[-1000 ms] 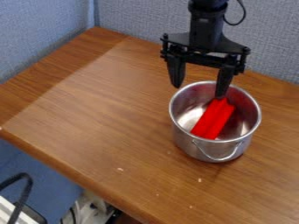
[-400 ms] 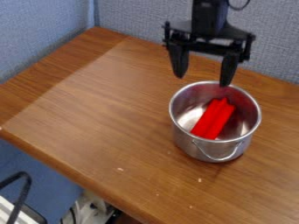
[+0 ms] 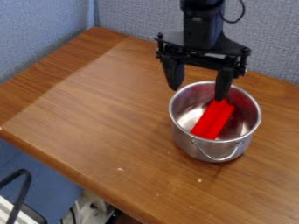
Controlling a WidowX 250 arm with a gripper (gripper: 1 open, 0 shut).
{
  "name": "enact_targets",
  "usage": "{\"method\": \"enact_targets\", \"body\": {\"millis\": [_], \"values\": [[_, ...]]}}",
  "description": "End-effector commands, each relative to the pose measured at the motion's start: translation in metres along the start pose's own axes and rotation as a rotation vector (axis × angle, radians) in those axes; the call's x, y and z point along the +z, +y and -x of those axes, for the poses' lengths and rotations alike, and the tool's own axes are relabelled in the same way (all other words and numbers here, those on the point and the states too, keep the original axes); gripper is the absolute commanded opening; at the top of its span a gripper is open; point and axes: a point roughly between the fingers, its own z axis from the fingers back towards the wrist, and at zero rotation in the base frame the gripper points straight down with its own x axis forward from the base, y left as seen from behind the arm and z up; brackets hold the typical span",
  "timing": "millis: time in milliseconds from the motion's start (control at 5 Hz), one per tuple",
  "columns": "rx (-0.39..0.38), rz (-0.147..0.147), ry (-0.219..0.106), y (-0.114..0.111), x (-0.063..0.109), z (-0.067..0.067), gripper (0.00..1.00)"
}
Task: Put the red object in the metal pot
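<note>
Leftmost, below the near edge of the wooden tabletop (image 3: 105, 114), lies a patch of blue floor covering (image 3: 41, 175), with a black cable (image 3: 17, 188) looping in the bottom corner beside some pale and dark equipment (image 3: 87, 210) that is cut off by the frame and too small to name. The tabletop runs diagonally from that edge up to the back, its wood a warm orange-brown with the grain faintly visible, a few small pale specks toward the front, and brighter light falling on the upper left part. Behind it, a grey-blue textured partition (image 3: 128, 16) spans the back, with a vertical seam or corner near its left end. Right of the middle, the black robot tool (image 3: 198, 87) reaches down from the top, its two fingers spread wide, one beside the pot's left rim and the other over the opening, with nothing pinched between them. Under it, the shiny stainless-steel pot (image 3: 184, 136) stands upright on the tabletop, its side handle low on the front wall. Inside the pot lies the red plastic bar (image 3: 212, 120), slanting, its upper end toward the back and right. Farther right, bare wood continues to the frame's edge, in a slightly deeper tone.
</note>
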Motion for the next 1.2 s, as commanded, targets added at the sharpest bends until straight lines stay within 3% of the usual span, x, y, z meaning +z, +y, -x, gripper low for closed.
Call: {"method": "enact_targets", "body": {"millis": [0,400,600,800,1000], "values": [[0.037,0.011,-0.056,-0.016,0.014,-0.002,1.00],[0.118,-0.009,-0.067,-0.036,0.017,0.001,1.00],[0.090,-0.011,-0.065,-0.043,0.027,0.002,0.00],[0.078,-0.018,-0.054,-0.047,0.031,0.003,1.00],[0.045,-0.021,-0.047,-0.043,0.036,0.004,1.00]]}}
